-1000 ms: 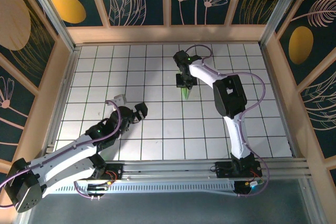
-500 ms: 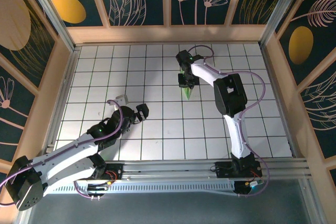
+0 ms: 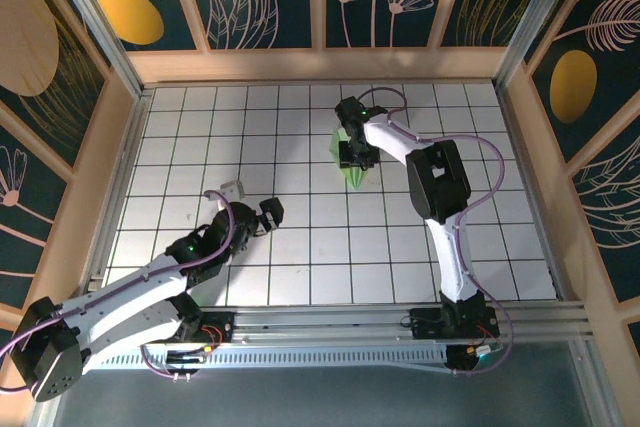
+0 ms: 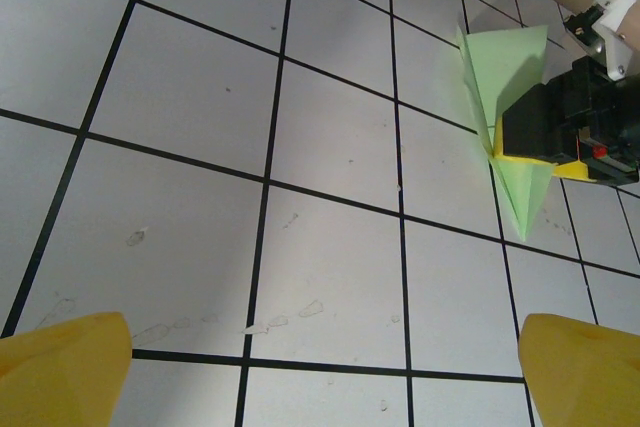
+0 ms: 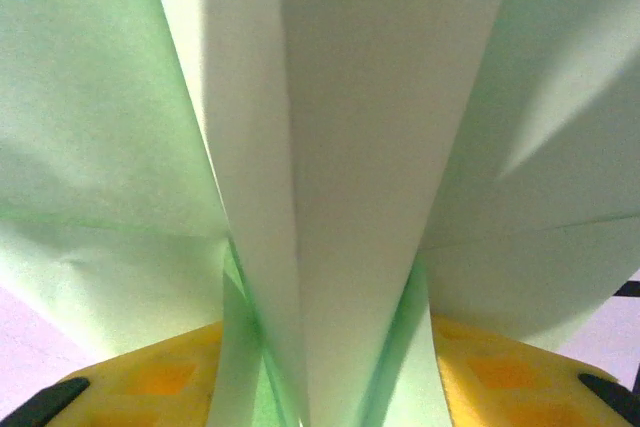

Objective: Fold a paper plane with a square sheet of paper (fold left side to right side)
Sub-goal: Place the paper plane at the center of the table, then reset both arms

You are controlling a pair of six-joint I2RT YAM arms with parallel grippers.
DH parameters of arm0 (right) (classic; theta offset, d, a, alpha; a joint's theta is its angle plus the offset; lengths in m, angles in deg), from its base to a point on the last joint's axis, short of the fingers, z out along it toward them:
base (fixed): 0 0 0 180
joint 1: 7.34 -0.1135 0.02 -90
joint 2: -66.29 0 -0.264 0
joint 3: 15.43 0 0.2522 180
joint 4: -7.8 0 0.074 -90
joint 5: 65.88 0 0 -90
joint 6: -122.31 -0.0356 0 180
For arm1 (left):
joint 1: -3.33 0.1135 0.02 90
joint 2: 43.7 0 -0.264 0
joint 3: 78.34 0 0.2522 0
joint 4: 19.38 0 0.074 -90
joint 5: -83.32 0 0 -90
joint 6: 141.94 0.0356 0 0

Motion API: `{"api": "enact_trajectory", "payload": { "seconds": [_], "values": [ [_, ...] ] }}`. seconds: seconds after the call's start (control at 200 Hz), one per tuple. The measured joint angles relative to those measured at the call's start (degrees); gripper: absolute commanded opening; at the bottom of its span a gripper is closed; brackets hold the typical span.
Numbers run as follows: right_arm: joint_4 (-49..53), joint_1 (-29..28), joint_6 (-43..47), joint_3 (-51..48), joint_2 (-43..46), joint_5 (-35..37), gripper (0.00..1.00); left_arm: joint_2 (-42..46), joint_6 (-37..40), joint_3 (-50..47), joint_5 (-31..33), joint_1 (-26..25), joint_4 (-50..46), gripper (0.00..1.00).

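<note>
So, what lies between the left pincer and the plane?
Bare white tiles, nothing else, from the left pincer to the plane; the top and left wrist views show this.

Bright even light, faint shadows, blurred close-up

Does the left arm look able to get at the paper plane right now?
Probably yes, partly: bare tiles lie between the open left gripper and the paper plane, but the right gripper straddles its middle, leaving the pointed tip and the wide back end free.
</note>
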Motion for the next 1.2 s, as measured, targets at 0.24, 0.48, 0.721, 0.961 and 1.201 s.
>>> {"api": "enact_trajectory", "payload": {
  "seconds": [0.24, 0.48, 0.721, 0.961, 1.201],
  "values": [
    [-0.1, 0.0, 0.0, -0.6, 1.2, 0.0, 0.46, -0.7, 1.2, 2.4, 0.0, 0.2, -0.3, 0.99],
    [0.3, -0.2, 0.0, -1.0, 5.6, 0.4, 0.53, -2.9, 2.7, 4.5, -3.8, 4.3, 0.3, 0.99],
    [-1.2, -1.0, 0.0, -10.4, 17.4, 2.8, 0.74, -3.7, 6.6, 5.8, -11.0, 16.9, 0.4, 0.99],
    [-16.5, 6.7, 0.9, -36.6, 45.8, 4.5, 0.97, -3.5, 15.4, 6.3, -10.2, 33.6, 1.6, 0.99],
    [-40.2, 23.0, 4.2, -64.3, 64.6, 6.6, 0.99, -3.0, 25.4, -1.8, -1.2, 36.2, 15.1, 0.99]
  ]
}}
